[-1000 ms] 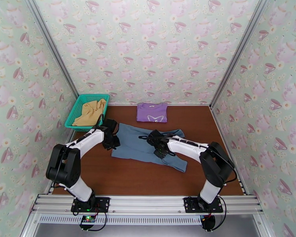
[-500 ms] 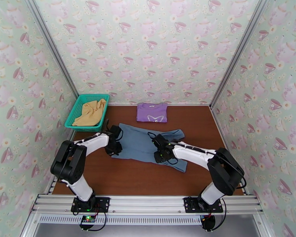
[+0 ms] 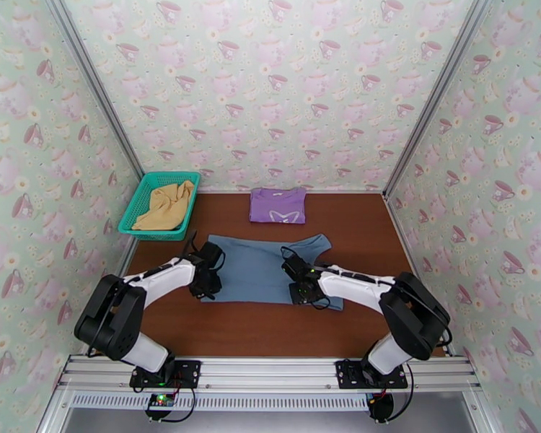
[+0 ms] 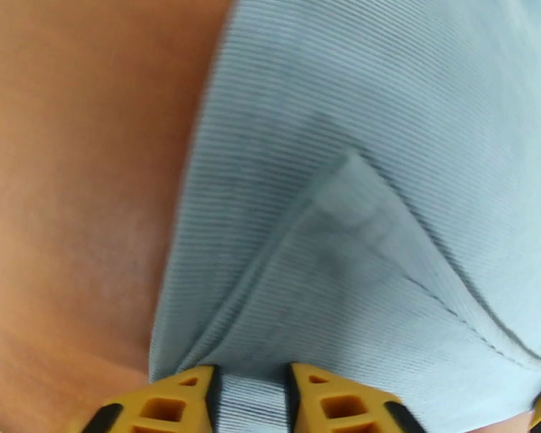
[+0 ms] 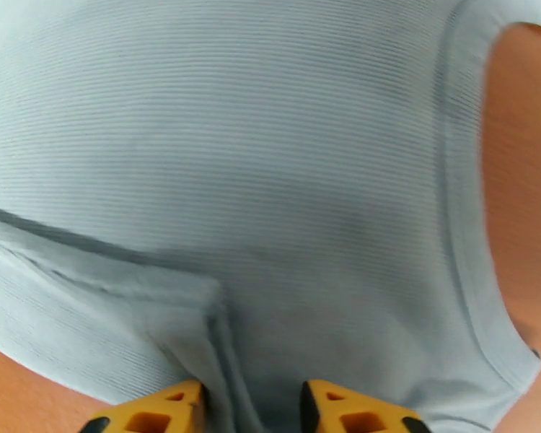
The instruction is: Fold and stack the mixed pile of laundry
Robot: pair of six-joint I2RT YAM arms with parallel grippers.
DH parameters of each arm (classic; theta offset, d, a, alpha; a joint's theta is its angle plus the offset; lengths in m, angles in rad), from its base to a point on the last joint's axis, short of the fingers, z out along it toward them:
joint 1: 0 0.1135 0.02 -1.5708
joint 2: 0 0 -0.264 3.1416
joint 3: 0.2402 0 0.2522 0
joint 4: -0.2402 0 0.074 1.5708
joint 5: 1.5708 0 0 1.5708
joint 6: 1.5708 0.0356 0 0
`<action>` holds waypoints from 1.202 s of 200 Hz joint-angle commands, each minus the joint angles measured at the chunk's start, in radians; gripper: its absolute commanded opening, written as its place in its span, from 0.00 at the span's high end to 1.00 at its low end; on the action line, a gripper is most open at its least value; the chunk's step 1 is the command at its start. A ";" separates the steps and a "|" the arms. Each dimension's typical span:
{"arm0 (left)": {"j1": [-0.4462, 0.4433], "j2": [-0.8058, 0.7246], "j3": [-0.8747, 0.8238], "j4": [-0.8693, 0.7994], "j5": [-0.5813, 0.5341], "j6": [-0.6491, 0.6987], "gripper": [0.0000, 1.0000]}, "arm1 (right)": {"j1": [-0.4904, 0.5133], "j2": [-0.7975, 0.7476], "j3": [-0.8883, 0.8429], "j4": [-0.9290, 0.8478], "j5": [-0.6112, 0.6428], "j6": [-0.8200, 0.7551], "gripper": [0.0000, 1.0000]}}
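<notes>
Grippers (image 4: 250, 398) (image 5: 252, 409) each pinch the grey-blue piece (image 3: 260, 268), now dragged nearer and flatter.

A shirt (image 3: 270, 270) lies flat mid-table (image 3: 357, 232), a gripper at each near corner. A folded T-shirt (image 3: 278, 205) sits by the far edge. A basket (image 3: 137, 203) in the far-left corner holds a cloth (image 3: 166, 205).

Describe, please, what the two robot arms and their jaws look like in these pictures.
Both arms have white link shells with bulky black joint housings, and thin black cables loop near the wrists. The left arm and right arm each stand on a black base plate bolted to the aluminium rail. The wrist views show mustard-yellow plastic jaws with square cut-outs and black edging on the left gripper and right gripper.
</notes>
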 commanded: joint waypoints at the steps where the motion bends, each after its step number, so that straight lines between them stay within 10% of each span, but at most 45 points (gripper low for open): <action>1: 0.011 -0.022 0.111 -0.140 -0.058 0.032 0.47 | -0.001 -0.087 0.083 -0.074 0.071 -0.109 0.51; 98: 0.142 0.090 0.564 -0.228 -0.035 0.178 0.37 | -0.043 0.318 0.592 -0.113 0.034 -0.892 0.45; 240: 0.220 0.279 0.641 -0.130 0.018 0.240 0.37 | -0.118 0.653 0.883 -0.164 -0.090 -0.940 0.46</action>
